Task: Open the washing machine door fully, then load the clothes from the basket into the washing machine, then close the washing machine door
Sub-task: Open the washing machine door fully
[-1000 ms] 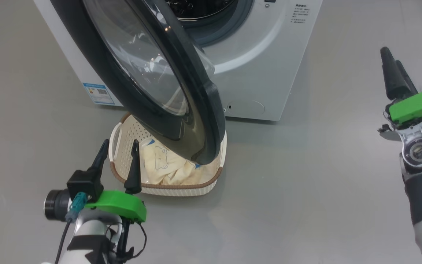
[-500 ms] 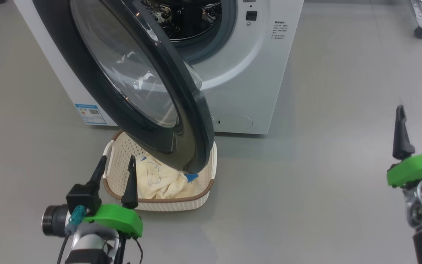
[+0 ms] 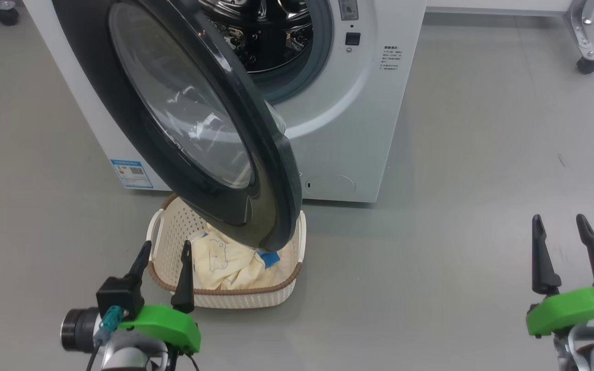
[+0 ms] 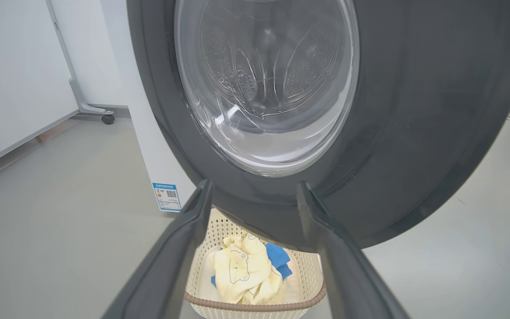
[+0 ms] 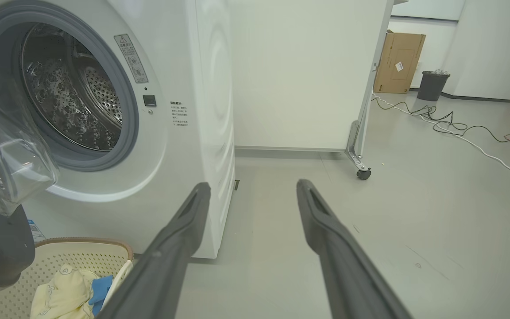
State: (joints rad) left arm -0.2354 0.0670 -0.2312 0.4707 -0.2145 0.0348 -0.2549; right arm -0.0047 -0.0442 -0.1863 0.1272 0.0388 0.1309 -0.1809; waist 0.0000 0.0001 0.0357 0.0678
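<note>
Cream clothes lie heaped in the basket, just beyond the left gripper, its jaws wide and empty, pointing at them. The door overhangs the basket's far side. The right gripper, also wide, sits well apart at right; left is nearer.

The basket is overhung by the part-open door. The drum can be reached from the right across bare floor.
</note>
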